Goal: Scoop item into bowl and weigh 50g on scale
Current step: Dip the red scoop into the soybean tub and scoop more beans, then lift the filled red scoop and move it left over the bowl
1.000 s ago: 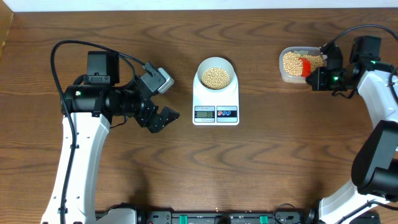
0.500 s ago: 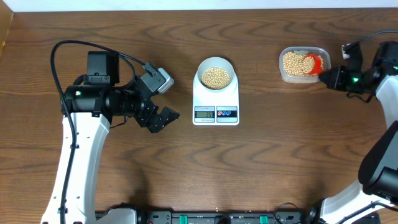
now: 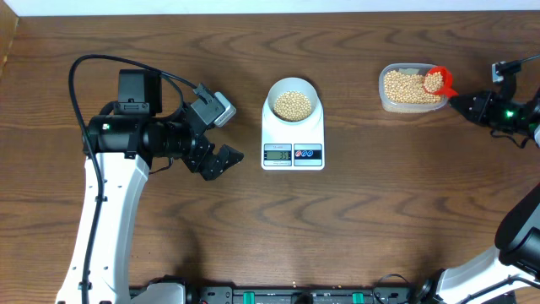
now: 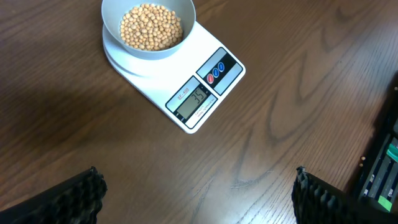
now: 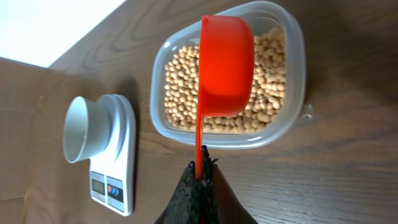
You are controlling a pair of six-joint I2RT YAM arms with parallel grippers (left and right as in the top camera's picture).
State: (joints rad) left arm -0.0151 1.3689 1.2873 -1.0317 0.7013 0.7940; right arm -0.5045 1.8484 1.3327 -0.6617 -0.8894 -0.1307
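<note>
Tan-yellow beans (image 4: pixel 150 26) fill a white bowl (image 4: pixel 186 12), bluish inside, on a white scale (image 4: pixel 177 78) with grey display (image 4: pixel 196 99) and seemingly red and blue buttons (image 4: pixel 215 71); orange-red scoop (image 5: pixel 225 68), clear tub (image 5: pixel 292 93), dark-grained brown table (image 4: pixel 298 124).

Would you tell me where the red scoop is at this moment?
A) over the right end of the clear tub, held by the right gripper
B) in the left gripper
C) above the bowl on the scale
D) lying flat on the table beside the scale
A: the red scoop sits over the right end of the clear tub, with its handle pinched in the right gripper.
</note>
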